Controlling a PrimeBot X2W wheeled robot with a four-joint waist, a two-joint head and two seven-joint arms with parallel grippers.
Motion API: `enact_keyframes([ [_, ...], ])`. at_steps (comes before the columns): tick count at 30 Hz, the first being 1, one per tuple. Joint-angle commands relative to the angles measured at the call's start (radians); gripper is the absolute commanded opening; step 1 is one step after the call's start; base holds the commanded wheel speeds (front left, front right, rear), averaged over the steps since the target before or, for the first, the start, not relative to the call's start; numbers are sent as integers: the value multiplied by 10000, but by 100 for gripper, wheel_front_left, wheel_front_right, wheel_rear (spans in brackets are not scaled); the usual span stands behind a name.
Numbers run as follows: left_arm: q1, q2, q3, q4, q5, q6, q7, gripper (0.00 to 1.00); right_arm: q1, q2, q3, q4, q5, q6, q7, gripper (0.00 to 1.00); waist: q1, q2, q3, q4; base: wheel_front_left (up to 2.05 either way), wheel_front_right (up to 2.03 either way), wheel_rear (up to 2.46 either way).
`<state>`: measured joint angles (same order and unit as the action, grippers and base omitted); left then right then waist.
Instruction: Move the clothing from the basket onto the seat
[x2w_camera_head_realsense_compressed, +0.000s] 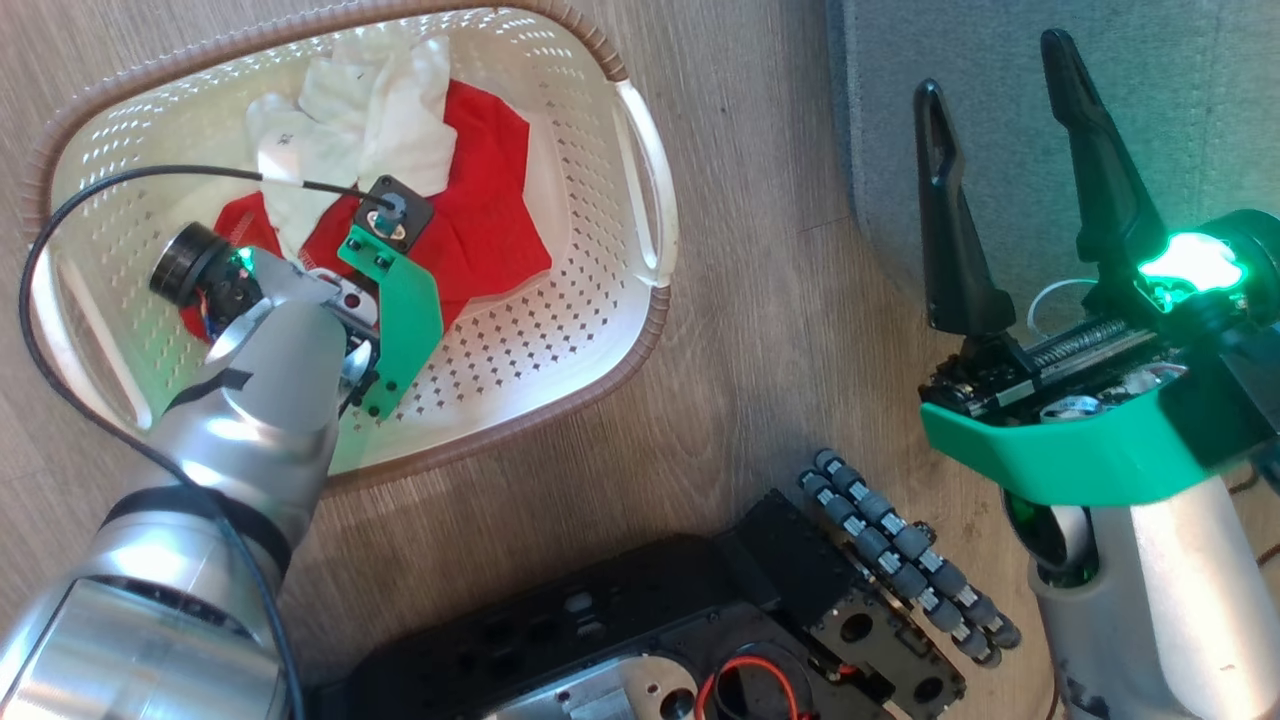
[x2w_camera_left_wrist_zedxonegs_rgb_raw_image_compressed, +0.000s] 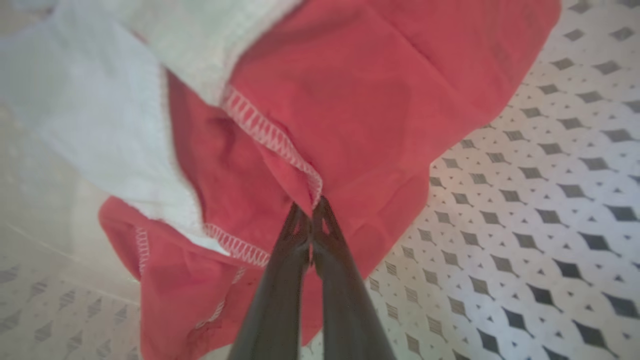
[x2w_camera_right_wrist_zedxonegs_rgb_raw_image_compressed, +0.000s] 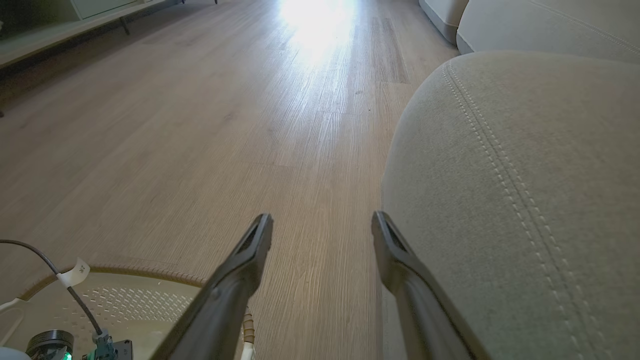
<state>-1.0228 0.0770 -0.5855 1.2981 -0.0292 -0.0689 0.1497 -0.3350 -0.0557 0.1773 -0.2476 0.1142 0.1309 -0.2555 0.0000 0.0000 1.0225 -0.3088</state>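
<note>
Basket (x2w_camera_head_realsense_compressed: 590, 330): a cream-white perforated plastic laundry basket with a brown woven-look rim, sitting on the floor at 10 o'clock in the head view, one white side handle (x2w_camera_head_realsense_compressed: 650, 170) on its 3 o'clock side.
Floor (x2w_camera_head_realsense_compressed: 780, 300): pale wood planks, running between the basket and the seat.
Red shirt (x2w_camera_head_realsense_compressed: 490, 230): a bright red soft garment with white stitching, lying across the middle of the basket.
White cloth piece (x2w_camera_head_realsense_compressed: 370, 100): a crumpled white fabric, draped over the red shirt's 11 o'clock side, inside the basket too.
Left jaws: down in the basket and shut tight. The left wrist view shows the two dark fingers (x2w_camera_left_wrist_zedxonegs_rgb_raw_image_compressed: 280, 290) pressed together at their tips, and there it is, a white-stitched hem of the red shirt is pinched between them.
Right jaws: spread wide with nothing between them, at 3 o'clock in the head view, the long dark fingers (x2w_camera_head_realsense_compressed: 950, 220) pointing to 12 o'clock over the seat's near edge.
Seat (x2w_camera_head_realsense_compressed: 1200, 80): a large grey fabric couch cushion with a rounded corner and a lighter double seam, at 1 o'clock in the head view, well apart from the basket; in the right wrist view it bulks up at 3 o'clock, just beside one finger.
Robot base (x2w_camera_head_realsense_compressed: 600, 620): black chassis with a grey roller wheel, at 6 o'clock in the head view.
</note>
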Motion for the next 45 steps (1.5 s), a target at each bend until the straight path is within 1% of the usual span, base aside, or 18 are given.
enact_keyframes([
  [1, 299, 174, 71, -73, -62, -70, -52, 0, 339, 55, 155, -252, -9, -2, -63, 100, 0, 0, -30, -12, 0, 0, 0],
  [9, 305, 202, 76, -73, -290, -97, -505, 0, -146, 55, 141, -74, 208, -2, -63, 100, 0, 0, -376, -69, 0, 0, 0],
  [13, 465, 188, 148, -73, -479, -73, -828, 0, -518, 55, 168, 195, 341, -2, -63, 100, 0, 0, -776, -142, 0, 0, 0],
  [17, 617, 188, 279, -73, -706, 40, -1336, 0, -870, 55, 147, 519, 494, -2, -63, 100, 0, 0, -1273, -217, 0, 0, 0],
  [22, 1095, -15, 413, -73, -1064, 32, -1954, 0, -960, 55, -31, 1124, 318, -2, -63, 100, 0, 0, -2457, 143, 0, 0, 0],
  [25, 1331, -124, 539, -81, -1337, 19, -2569, 0, -885, 55, -197, 1435, 296, -2, -63, 100, 0, 0, -3250, 389, 0, 0, 0],
  [30, 1720, -211, 646, -90, -1702, -71, -3389, 0, -560, 55, -419, 1851, 292, -2, -63, 100, 0, 0, -4502, 776, 0, 0, 0],
  [33, 1973, -233, 678, -245, -1846, -29, -3843, 0, -367, 55, -487, 2081, 219, -2, -63, 100, 0, 0, -5209, 950, 0, 0, 0],
  [37, 2400, -244, 833, -945, -2053, 106, -4095, 0, -129, 55, -563, 2273, 133, -2, -63, 100, 0, 0, -6051, 1190, 0, 0, 0],
  [44, 3900, 46, 1521, -4571, -1991, 502, -4111, 0, 481, 55, -706, 2579, 132, -2, -63, 100, 0, 0, -7378, 1594, 0, 0, 0],
  [45, 3900, 46, 1521, -4571, -1991, 502, -4111, 0, 481, 55, -706, 2579, 132, -2, -63, 100, 0, 0, -7378, 1594, 0, 0, 0],
])
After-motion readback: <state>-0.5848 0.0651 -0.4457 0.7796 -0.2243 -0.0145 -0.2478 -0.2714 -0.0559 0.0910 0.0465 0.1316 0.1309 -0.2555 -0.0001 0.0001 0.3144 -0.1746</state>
